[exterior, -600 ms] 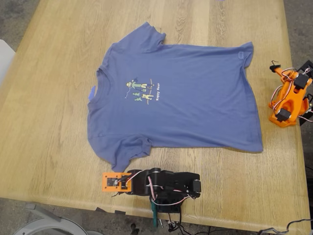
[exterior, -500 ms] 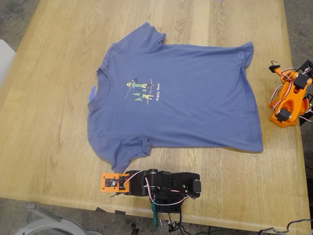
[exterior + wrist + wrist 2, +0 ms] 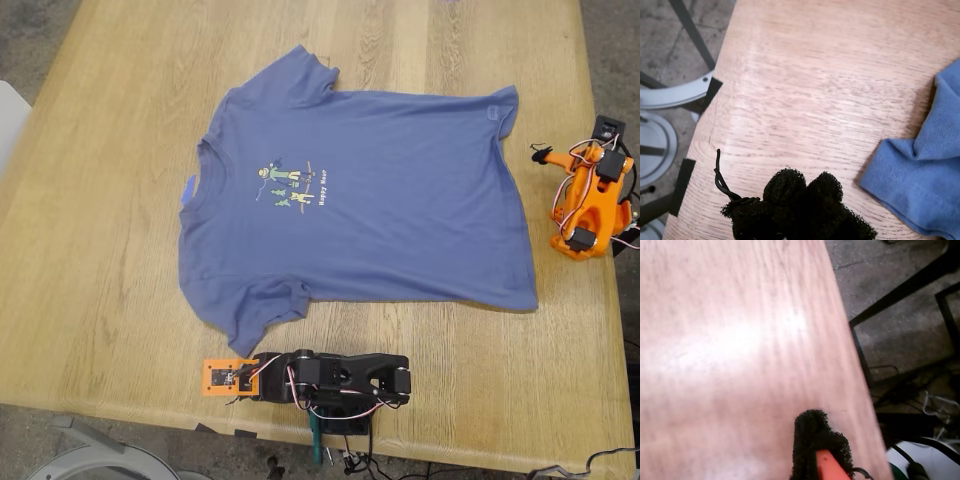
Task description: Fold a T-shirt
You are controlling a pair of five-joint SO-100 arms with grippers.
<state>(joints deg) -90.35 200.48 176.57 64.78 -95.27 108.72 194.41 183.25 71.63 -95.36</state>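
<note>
The periwinkle-blue T-shirt (image 3: 400, 210) lies flat and spread out on the wooden table (image 3: 90, 270), collar toward the exterior view's left, print facing up. My first gripper (image 3: 222, 378) lies low near the table's front edge, just in front of the near sleeve (image 3: 920, 195) and not touching it. Its black foam pads (image 3: 785, 187) are pressed together, shut on nothing. My second gripper (image 3: 543, 154) is on the orange arm at the exterior view's right, beside the shirt's hem. In its wrist view it (image 3: 812, 427) shows as one black clump with no gap, over bare wood.
The table edge runs close to both grippers, with floor, metal chair legs (image 3: 670, 95) and cables (image 3: 920, 395) beyond it. A white chair part (image 3: 10, 110) sits at the exterior view's left edge. Bare wood surrounds the shirt.
My first gripper has slid slightly toward the exterior view's left and the front edge. The orange arm has turned, swinging my second gripper toward the shirt's hem. The shirt has not moved.
</note>
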